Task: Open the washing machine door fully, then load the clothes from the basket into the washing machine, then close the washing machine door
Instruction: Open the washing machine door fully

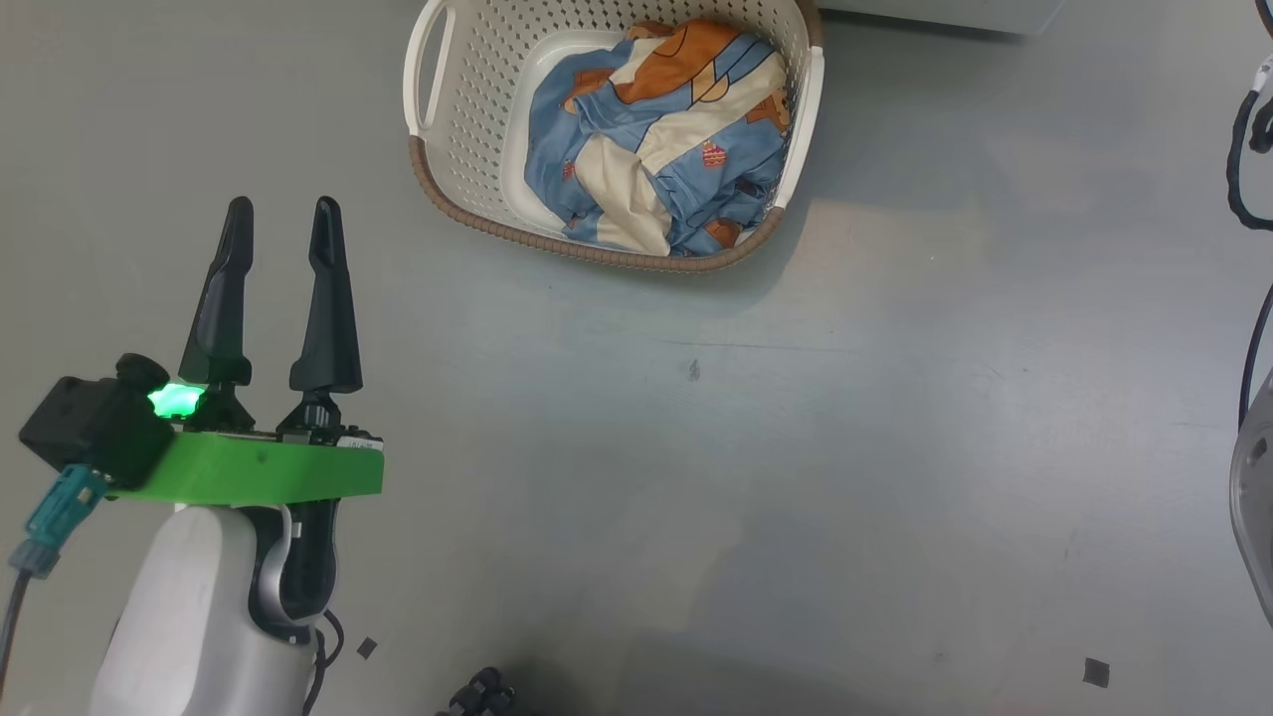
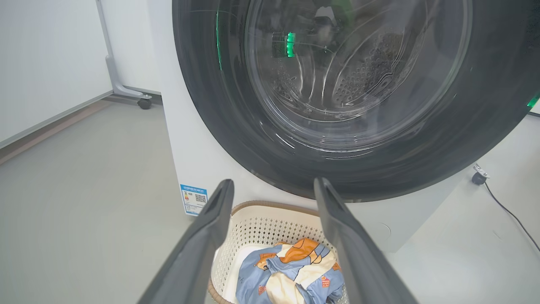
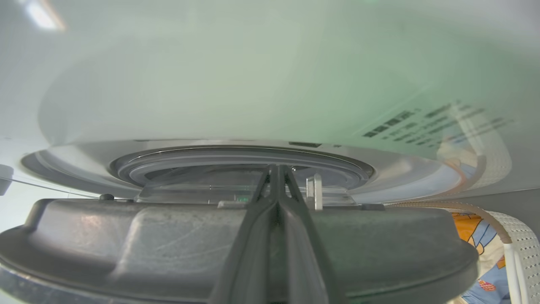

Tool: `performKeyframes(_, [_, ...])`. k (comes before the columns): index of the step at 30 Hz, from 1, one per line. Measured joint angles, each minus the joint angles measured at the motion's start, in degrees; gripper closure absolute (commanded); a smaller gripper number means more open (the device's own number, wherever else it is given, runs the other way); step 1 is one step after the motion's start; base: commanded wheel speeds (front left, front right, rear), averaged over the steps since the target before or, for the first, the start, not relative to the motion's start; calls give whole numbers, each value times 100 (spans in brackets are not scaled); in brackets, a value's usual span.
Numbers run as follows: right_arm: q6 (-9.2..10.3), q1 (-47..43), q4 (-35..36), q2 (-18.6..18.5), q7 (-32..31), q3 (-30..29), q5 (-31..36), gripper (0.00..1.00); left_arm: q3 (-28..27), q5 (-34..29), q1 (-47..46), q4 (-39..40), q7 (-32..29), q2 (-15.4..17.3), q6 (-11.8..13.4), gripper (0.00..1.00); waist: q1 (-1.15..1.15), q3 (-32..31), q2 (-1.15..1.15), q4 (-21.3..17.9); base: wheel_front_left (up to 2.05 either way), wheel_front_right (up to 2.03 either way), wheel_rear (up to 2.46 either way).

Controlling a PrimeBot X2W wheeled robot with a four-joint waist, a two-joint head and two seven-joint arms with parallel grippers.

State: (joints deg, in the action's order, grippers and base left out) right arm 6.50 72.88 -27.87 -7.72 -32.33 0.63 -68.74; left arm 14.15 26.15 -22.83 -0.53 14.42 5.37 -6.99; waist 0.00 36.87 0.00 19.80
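Your right gripper, fingers pressed shut with nothing between them, lies across the washing machine door, whose rim runs side to side along the frame's bottom. Its tips sit in the gap under the white washing machine front, so the door looks ajar. The left wrist view gives the glass face instead, with the wide-open left gripper framing the basket of clothes at bottom centre.

White forearm, green wrist plate, blk fingers.
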Motion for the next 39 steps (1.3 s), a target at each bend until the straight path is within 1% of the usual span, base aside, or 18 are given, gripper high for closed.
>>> performKeyframes(2, [-9, -49, -27, -5, -98, 2, -48, 100, -5, -5, 1, 0, 0, 8, 0, 0, 0, -45, 0, -14, 0, 0, 0])
performKeyframes(4, [-58, -127, -57, -10, -196, -5, -142, 100, -3, -7, 2, -2, -1, 11, 0, 0, 0, -92, 0, -28, 0, 0, 0])
performKeyframes(7, [-57, -228, -114, -20, -478, -15, -394, 100, -1, -56, 6, -3, -1, 55, 0, 0, 0, -167, 0, -46, 0, 0, 0])
performKeyframes(13, [-77, -392, -167, 238, -994, 143, -702, 100, 12, -91, 21, -12, 0, 93, 0, 0, 0, -335, 0, -79, 0, 0, 0])
performKeyframes(15, [-91, -468, -183, 269, -1154, 172, -826, 100, 9, -91, 28, -15, 0, 94, 0, 0, 0, -398, 0, -85, 0, 0, 0])
performKeyframes(28, [-82, -843, -188, 258, -1817, 353, -1143, 100, -48, -143, 232, -15, 0, 174, 0, 0, 0, -775, 0, -146, 0, 0, 0])
performKeyframes(33, [-43, -1049, -181, 266, -2187, 382, -1410, 100, 4, -190, 282, -15, 0, 185, 0, 0, 0, -919, 0, -177, 0, 0, 0])
performKeyframes(39, [-40, -1392, -119, 290, -2642, 580, -1629, 100, 22, -190, 374, -49, 0, 183, 0, 0, 0, -1125, 0, -192, 0, 0, 0])
